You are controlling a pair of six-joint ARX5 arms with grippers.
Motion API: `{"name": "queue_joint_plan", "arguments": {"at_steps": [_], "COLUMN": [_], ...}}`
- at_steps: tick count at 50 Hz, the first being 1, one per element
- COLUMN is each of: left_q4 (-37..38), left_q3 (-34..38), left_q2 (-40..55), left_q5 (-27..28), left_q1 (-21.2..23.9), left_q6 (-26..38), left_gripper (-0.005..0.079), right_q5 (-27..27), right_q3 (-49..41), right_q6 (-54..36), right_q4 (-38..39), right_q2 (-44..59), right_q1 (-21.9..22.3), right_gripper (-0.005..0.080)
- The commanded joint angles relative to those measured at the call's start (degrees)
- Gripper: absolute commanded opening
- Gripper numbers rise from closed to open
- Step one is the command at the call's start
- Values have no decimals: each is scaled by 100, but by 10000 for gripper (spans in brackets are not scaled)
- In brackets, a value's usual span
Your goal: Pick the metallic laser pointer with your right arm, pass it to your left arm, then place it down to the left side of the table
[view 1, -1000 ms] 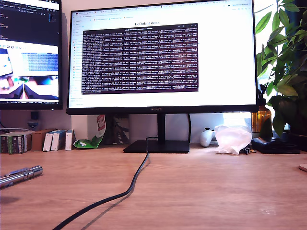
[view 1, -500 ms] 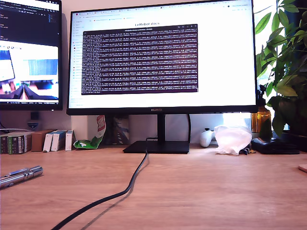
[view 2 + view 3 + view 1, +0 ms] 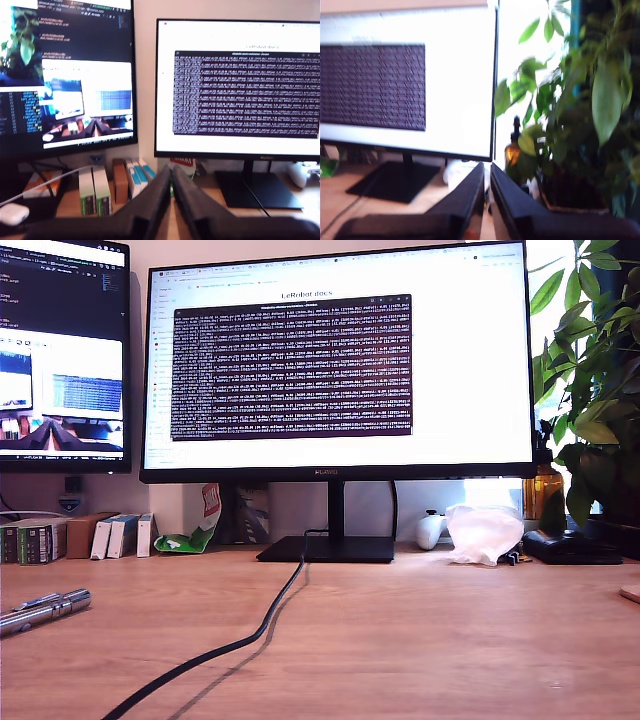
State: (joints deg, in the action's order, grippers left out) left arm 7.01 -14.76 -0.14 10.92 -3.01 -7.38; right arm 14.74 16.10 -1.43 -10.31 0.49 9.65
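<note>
A wide wood-grain tabletop (image 3: 430,640) fills the lower half of the exterior view. Nearest the camera, a black cable (image 3: 230,645) snakes from the bottom edge up toward the centre. At the lower left of that view lies the laser pointer (image 3: 45,610), a slim silver cylinder flat on the wood, tilted slightly, well apart from the cable. No arm appears in this view, and nothing touches the pointer.

Each wrist view looks along its own fingers. My first hand (image 3: 171,187) is clenched, fingers pressed together on nothing, aimed at the gap between two screens. My second hand (image 3: 487,187) is likewise closed and empty, aimed at a leafy plant (image 3: 580,110) and a brown bottle (image 3: 513,147).

Farther back, a large monitor (image 3: 340,360) shows dark terminal text, with a second monitor (image 3: 60,350) at the upper left, small boxes (image 3: 70,537) beneath it, and a crumpled white bag (image 3: 485,530) at the right.

The pointer looks rigid, light and smooth, so it would likely roll or slip. A grip across the middle of the barrel, near the clip, seems safest and leaves an end free for the handover.
</note>
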Motion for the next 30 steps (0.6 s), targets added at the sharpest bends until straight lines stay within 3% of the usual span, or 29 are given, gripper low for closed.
{"name": "queue_joint_plan", "arguments": {"at_steps": [1, 13, 30], "left_q4": [-122, -105, 63], "left_q3": [348, 949, 1298], "left_q2": [-44, -44, -46], "left_q5": [-9, -162, -533], "left_q1": [17, 17, 17], "left_q6": [57, 468, 481], "left_gripper": [-21, -21, -21], "right_q5": [39, 260, 293], "right_q3": [-175, -745, -1008], "right_q6": [-22, -184, -557], "right_q4": [170, 490, 358], "right_q2": [-37, -37, -37], "right_q1": [-26, -26, -26], "right_gripper": [-13, -13, -13]}}
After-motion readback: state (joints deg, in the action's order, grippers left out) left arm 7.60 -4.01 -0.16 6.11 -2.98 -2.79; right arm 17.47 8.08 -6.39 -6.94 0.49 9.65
